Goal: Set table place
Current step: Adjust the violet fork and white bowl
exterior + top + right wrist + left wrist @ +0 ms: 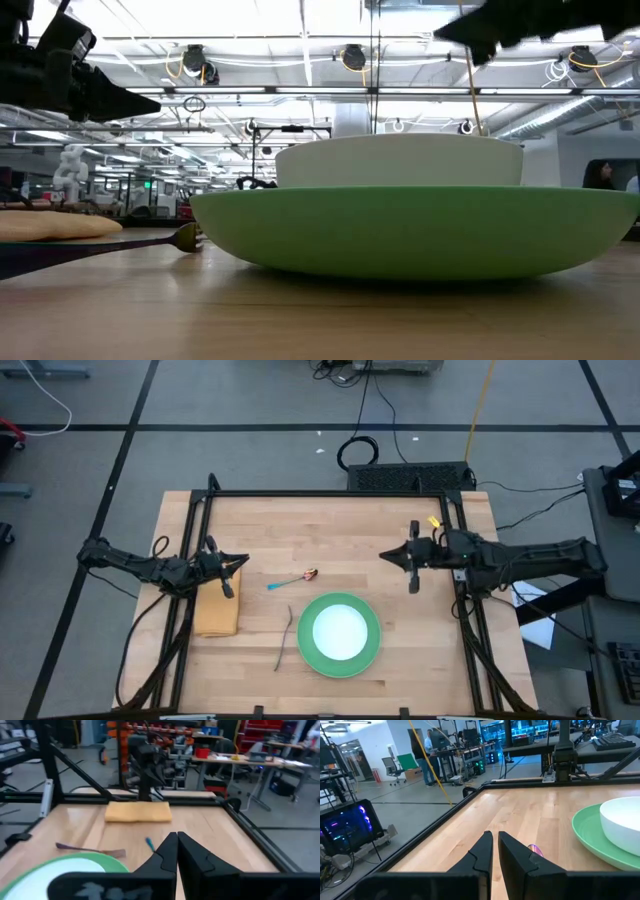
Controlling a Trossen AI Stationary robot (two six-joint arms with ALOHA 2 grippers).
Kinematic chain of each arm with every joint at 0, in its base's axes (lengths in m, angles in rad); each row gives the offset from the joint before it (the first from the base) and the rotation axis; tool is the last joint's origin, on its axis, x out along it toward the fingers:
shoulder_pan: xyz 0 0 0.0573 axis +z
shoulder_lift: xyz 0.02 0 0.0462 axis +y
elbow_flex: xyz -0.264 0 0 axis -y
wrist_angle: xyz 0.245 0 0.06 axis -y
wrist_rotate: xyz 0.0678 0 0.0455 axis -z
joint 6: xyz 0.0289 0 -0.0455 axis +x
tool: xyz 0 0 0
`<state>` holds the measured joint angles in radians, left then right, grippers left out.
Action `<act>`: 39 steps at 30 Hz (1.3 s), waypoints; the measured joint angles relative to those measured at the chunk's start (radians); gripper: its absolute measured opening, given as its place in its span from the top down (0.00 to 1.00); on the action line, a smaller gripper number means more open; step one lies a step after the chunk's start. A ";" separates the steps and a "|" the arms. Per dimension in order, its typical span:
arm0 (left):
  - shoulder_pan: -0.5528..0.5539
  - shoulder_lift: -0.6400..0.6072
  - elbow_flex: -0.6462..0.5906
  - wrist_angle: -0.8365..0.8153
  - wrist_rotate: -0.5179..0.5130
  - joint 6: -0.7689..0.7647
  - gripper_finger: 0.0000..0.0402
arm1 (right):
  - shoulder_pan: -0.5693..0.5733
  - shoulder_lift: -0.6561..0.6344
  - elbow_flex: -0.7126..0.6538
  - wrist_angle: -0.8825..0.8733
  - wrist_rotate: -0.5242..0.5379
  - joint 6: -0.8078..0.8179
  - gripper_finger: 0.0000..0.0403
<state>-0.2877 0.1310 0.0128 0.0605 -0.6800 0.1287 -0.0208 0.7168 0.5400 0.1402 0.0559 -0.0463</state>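
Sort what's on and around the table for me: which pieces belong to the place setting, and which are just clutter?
Place setting:
green plate
white bowl, sitting on the plate
fork, left of the plate
spoon, above the fork
tan folded cloth, at the left edge

Not part of it:
coiled black cable, on the floor beyond the table
yellow tag at the right arm

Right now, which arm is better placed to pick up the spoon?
Probably the left: its gripper hovers nearer the spoon, fingers together. The right gripper is beyond the green plate.
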 joint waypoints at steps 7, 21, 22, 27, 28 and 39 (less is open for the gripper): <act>0.000 0.000 0.000 0.001 0.001 -0.002 0.91 | -0.042 -0.085 -0.216 0.169 0.000 0.022 1.00; 0.000 0.000 0.000 0.002 0.006 -0.020 0.91 | -0.084 -0.090 -0.511 0.593 -0.007 0.143 1.00; 0.000 0.000 0.000 0.002 0.007 -0.027 0.91 | -0.082 -0.090 -0.519 0.599 -0.007 0.154 1.00; 0.000 0.000 0.000 0.002 0.013 -0.030 0.91 | -0.069 -0.084 -0.521 0.567 -0.008 0.176 1.00; 0.000 0.000 0.000 0.002 0.025 -0.031 0.91 | -0.069 -0.084 -0.521 0.566 -0.008 0.172 1.00; -0.001 0.000 0.000 0.003 0.062 -0.029 0.91 | -0.069 -0.084 -0.523 0.559 -0.008 0.158 1.00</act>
<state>-0.2882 0.1310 0.0128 0.0639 -0.6182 0.0994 -0.0898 0.6331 0.0166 0.6989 0.0479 0.1116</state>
